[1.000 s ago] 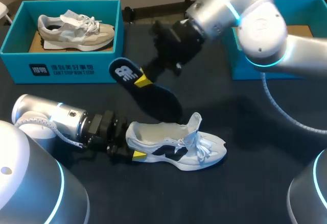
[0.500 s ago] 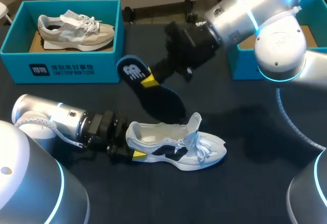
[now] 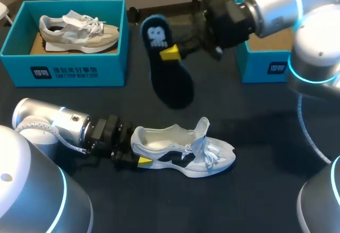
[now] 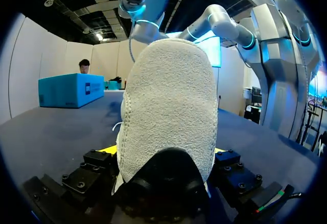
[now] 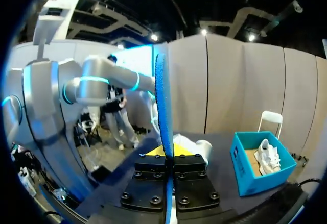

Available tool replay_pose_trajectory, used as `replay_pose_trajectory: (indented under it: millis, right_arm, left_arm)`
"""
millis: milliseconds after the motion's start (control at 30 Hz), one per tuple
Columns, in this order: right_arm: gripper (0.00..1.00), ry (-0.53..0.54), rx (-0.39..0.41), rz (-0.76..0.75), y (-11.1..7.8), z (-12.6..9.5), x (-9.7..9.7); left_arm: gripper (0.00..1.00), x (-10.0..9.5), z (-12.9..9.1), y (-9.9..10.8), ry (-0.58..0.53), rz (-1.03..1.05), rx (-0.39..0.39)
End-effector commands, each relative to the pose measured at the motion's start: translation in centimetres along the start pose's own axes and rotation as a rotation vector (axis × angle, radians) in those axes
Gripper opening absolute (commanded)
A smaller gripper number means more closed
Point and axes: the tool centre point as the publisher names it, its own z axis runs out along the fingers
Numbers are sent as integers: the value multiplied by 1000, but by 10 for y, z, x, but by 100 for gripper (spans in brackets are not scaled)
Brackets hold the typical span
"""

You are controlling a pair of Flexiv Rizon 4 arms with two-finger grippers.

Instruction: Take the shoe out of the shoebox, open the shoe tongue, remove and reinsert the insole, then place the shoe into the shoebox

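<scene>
A white shoe [image 3: 183, 153] with black side marks lies upright on the dark table, toe to the right and tongue pulled up. My left gripper [image 3: 135, 157] is shut on its heel; in the left wrist view the fuzzy heel [image 4: 168, 117] fills the gap between the fingers of that gripper [image 4: 163, 157]. The dark insole [image 3: 166, 71], with a white logo at its heel end, hangs in the air above and behind the shoe. My right gripper [image 3: 171, 52] is shut on it near the logo end. The right wrist view shows the insole [image 5: 162, 101] edge-on between the shut fingers of that gripper [image 5: 169, 155].
A teal shoebox [image 3: 64, 71] at the back left holds a second, grey-and-white shoe [image 3: 79, 30]. Another teal shoebox [image 3: 265, 66] stands at the back right, partly hidden by my right arm. Open dark table lies in front of and to the right of the shoe.
My right arm has lifted the insole up and away toward the back, turning it more upright. The left arm and the shoe have stayed still.
</scene>
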Motion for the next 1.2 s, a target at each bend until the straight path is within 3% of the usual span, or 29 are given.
replay_pose_trajectory:
  millis: [33, 433, 633, 833, 967, 1200]
  right_arm:
    - [0, 2, -92, 18, -2, -23, 19]
    - [0, 2, -92, 18, -2, -23, 19]
    - [0, -155, -94, 67, 32, -58, 40]
    - [0, -222, -128, 111, 55, -77, 59]
    - [0, -211, -229, 243, 62, -79, 65]
    - [0, -216, -206, 225, 64, -81, 68]
  left_arm:
    - [0, 0, 0, 1, -2, 0, -1]
    - [0, 0, 0, 1, -2, 0, -1]
    - [0, 0, 0, 1, -2, 0, -1]
    - [0, 0, 0, 1, -2, 0, -1]
    - [0, 0, 0, 1, -2, 0, -1]
    - [0, 0, 0, 1, -2, 0, -1]
